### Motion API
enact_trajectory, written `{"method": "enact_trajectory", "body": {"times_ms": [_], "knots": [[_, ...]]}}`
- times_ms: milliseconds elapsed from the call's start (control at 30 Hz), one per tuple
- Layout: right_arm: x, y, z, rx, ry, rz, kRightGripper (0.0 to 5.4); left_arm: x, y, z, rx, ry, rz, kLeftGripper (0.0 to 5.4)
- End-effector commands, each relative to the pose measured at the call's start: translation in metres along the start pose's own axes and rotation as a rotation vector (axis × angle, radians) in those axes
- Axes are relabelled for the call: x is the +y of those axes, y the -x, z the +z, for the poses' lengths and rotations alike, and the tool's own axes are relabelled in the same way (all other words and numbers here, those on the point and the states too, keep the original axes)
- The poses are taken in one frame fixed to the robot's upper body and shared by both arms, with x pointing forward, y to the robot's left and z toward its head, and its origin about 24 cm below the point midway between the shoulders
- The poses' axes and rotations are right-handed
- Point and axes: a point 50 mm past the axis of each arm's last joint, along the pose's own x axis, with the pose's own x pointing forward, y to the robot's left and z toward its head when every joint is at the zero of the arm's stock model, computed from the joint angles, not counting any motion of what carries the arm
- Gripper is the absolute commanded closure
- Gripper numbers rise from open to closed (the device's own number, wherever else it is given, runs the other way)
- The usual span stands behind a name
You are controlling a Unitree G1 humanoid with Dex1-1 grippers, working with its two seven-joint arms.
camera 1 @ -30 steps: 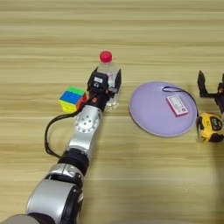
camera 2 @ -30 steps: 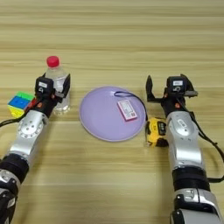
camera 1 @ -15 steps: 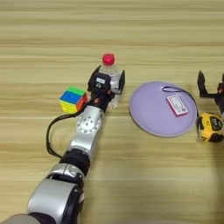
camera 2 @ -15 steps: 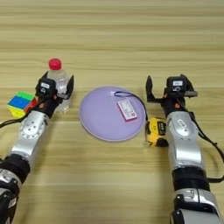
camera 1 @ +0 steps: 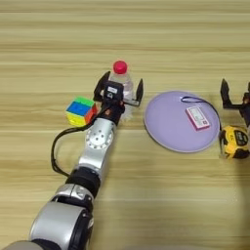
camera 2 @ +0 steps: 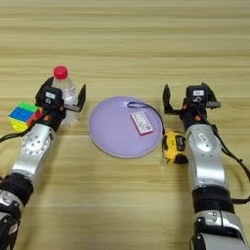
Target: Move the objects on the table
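- silver-grey casing covers both forearms, which rise from the bottom edge of the pale striped wooden desk; a black cable loops beside the left one.
- yellow-and-black tape measure sits just beside the right forearm, near the rim of the lilac round plate; its far side is partly hidden by the arm.
- on the plate lies a small white-and-red card with a thin dark cord curving past it from the tape measure; its print is too small to read.
- multicoloured puzzle cube rests just left of the left wrist, partly hidden by the arm in the right eye view.
- left hand has opened wider than a second ago; its black fingers are spread wide on either side of the clear plastic bottle, no longer closed on it. the bottle's lower part is hidden behind the hand; its red cap shows above.
- right hand has not moved, its fingers spread wide over bare wood, holding nothing.
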Motion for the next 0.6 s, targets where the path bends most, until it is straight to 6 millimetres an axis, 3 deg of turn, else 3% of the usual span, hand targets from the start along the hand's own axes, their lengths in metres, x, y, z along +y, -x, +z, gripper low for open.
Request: {"method": "enact_trajectory", "body": {"times_ms": [33, 200, 600], "knots": [[-0.002, 0.000, 0.000, 0.001, 0.000, -0.009, 0.00, 0.009, 0.006, -0.002, 0.014, -0.033, 0.022, 0.05], [-0.003, 0.000, 0.000, 0.001, 0.001, -0.010, 0.00, 0.019, 0.015, -0.004, 0.019, -0.041, 0.049, 0.05], [-0.003, -0.001, 0.001, 0.000, 0.002, -0.008, 0.00, 0.008, 0.030, 0.007, -0.009, 0.000, -0.013, 0.05]]}}
